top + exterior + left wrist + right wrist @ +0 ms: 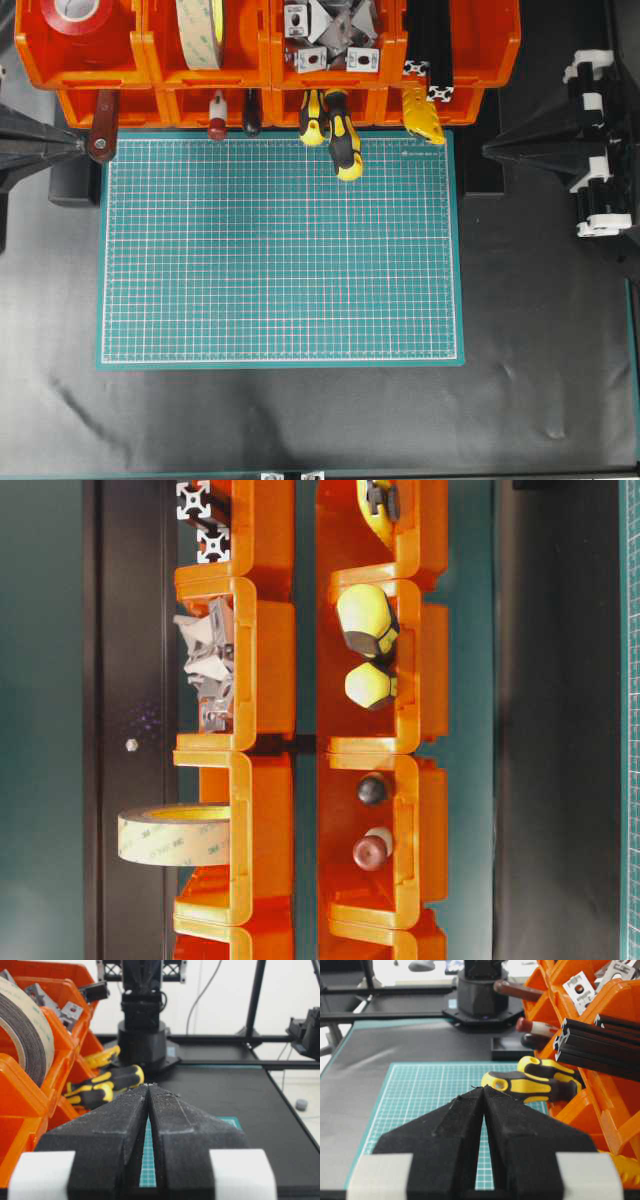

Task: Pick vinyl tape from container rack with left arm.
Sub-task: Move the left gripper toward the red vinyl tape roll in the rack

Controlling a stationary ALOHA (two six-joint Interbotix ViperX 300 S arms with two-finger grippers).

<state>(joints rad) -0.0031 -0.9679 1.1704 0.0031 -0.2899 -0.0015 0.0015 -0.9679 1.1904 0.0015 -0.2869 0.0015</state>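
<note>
Nothing done yet. I see the vinyl tape [82, 12] sitting in the far-left upper bin of the container rack [270, 60]. Left gripper [148, 1087] closed, empty, parked left of the mat; reach, grasp and lift all remain.

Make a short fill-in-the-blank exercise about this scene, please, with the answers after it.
1. The red vinyl tape lies in the container rack's top-left bin, seen from overhead, beside a cream-yellow tape ____.
2. The left gripper's fingers are ____.
3. The screwdrivers have yellow and ____ handles.
4. The cutting mat is ____.

Answers: roll; shut; black; green
</note>
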